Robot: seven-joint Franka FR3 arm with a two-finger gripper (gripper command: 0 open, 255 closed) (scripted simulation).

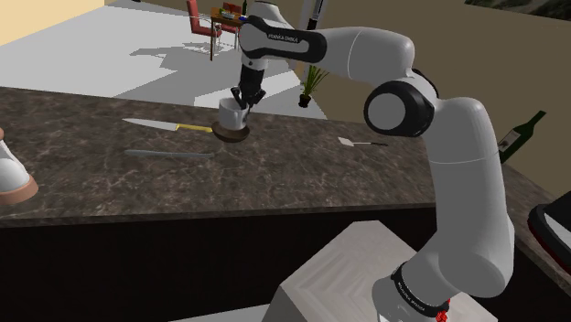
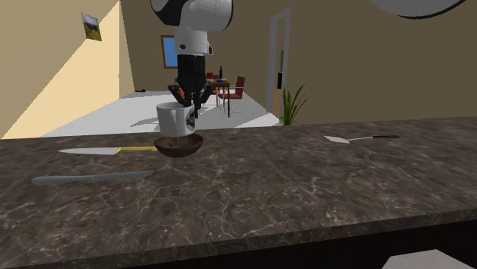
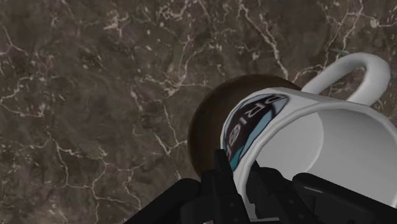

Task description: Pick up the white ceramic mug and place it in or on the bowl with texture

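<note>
Near far countertop (image 1: pixel 274 174) edge, fingers (image 3: pixel 221 181) clasping white mug (image 2: pixel 174 118), over brown bowl (image 2: pixel 179 146)

Arm (image 1: pixel 366 55): FRANKA EMIKA; mug (image 3: pixel 331 146) print illegible

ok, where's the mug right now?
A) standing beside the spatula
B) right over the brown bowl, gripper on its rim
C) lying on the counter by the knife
B: the mug is directly above the bowl, and the gripper is clasping its rim.
</note>
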